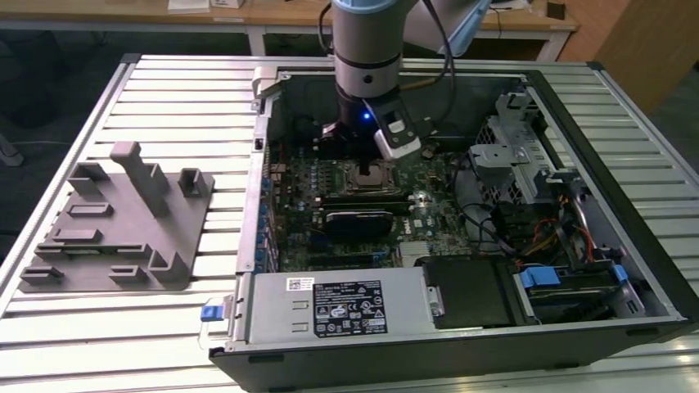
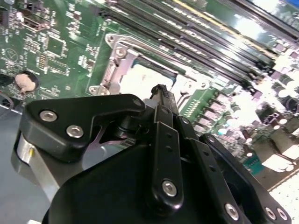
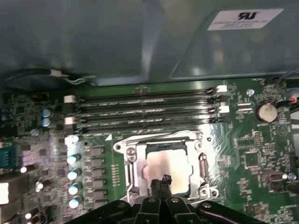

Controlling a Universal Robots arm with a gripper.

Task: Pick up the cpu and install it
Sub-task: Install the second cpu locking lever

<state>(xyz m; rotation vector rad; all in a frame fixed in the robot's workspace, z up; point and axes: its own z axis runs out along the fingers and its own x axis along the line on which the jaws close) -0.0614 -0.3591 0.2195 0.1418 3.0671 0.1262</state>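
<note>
Even room light, glare on motherboard (image 2: 261, 42), near hand (image 2: 161, 95) perhaps soft, case wall (image 3: 117, 37) blurred

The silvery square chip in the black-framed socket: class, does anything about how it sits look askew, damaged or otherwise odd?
Nothing stands out. The silvery-grey square cpu lies flat and square inside the black-framed motherboard socket, edges parallel to the frame. The black gripper sits over its near edge.

robot arm (image 1: 366, 49): 1 | gripper (image 3: 161, 183): 1 | open computer case (image 1: 611, 115): 1 | chip (image 3: 168, 165) in socket: 1 | memory slots (image 3: 145, 108): about 8 | grey holder block (image 1: 114, 225): 1 | coin battery (image 3: 267, 111): 1 | slatted table (image 1: 77, 131): 1
</note>
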